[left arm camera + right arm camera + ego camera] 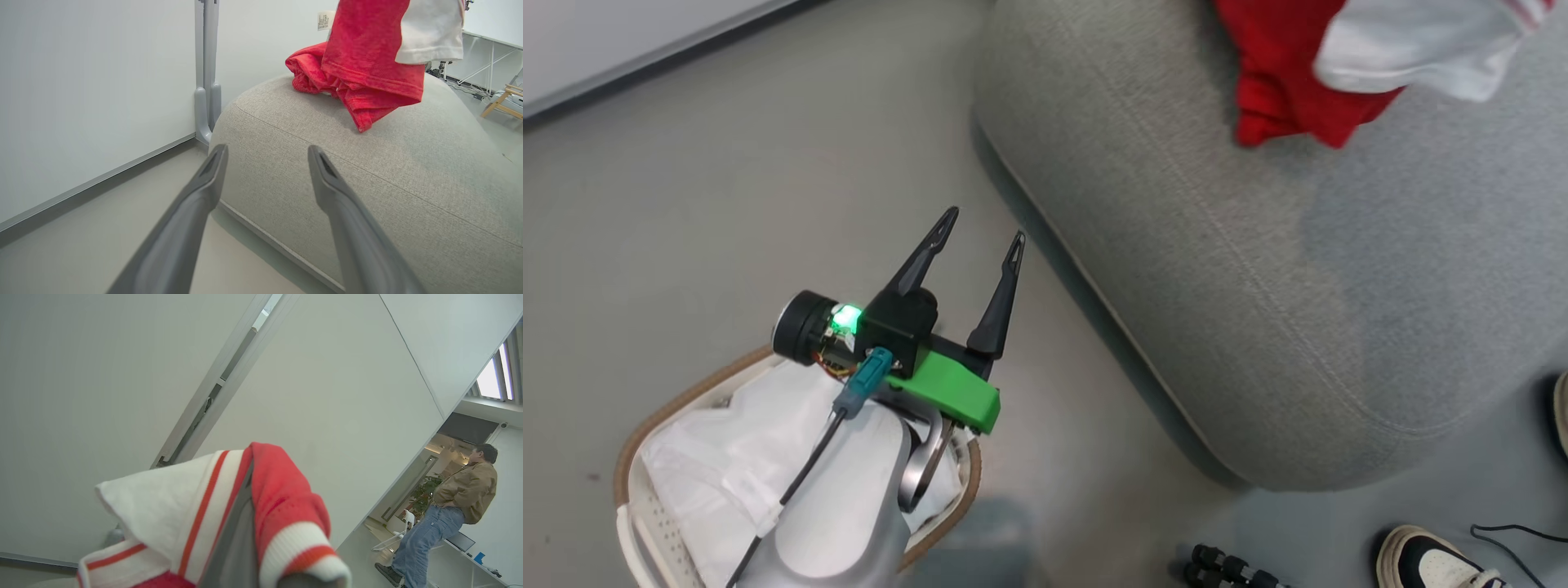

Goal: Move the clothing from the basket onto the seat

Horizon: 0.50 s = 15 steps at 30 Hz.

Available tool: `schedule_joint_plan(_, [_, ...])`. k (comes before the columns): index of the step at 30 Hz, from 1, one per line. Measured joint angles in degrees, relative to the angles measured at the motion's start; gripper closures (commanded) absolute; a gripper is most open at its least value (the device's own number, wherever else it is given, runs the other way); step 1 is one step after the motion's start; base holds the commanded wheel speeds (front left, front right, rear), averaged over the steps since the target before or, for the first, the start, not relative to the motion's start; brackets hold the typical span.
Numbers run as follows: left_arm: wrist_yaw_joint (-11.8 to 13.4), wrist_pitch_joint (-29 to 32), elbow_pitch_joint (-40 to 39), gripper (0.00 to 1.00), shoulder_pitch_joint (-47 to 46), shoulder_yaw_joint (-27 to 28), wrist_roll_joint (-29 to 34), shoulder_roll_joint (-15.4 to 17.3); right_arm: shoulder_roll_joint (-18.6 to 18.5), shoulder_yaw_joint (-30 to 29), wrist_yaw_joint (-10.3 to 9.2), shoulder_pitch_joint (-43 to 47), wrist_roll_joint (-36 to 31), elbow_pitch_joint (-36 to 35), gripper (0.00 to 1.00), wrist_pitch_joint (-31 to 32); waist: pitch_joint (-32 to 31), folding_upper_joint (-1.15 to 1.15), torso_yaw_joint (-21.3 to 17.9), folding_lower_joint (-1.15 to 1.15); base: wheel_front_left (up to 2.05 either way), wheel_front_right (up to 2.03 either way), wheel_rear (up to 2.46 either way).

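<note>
1. The right gripper [265,522] is closed on the clothing [367,61], a red and white jersey. It hangs above the seat [1217,269], and its lowest corner seems to touch the seat's top.
2. The cloth is wrapped over this gripper's fingers. When the jaws open, it may catch there and be pulled off the seat.
3. A second red garment lies on the seat, behind the hanging one. A sideways move could drag it toward the seat's edge.
4. The left gripper [976,245] is open and empty, over the side of the basket [621,474] that faces the seat. A turn of the body could knock the basket over.
5. The basket shows its white liner [711,457]. The left gripper could take this by mistake.
</note>
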Motion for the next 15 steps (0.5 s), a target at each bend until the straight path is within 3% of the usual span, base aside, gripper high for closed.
schedule_joint_plan(7, [-0.01, 0.00, -0.63, 0.00, -3.93, -2.07, 0.14, 0.01, -2.87, -8.36, 0.00, -3.40, -5.67, 10.14, 1.00, 0.00, 5.17, 0.00, 4.76, 0.00, 0.00, 0.00, 0.00])
schedule_joint_plan(15, [-0.02, 0.00, -0.62, 0.00, -4.75, -1.24, 0.13, -0.02, 1.56, -18.51, 0.01, 3.00, -11.47, 19.07, 1.00, 0.00, 10.28, 0.00, 10.06, 0.00, 0.00, 0.00, 0.00])
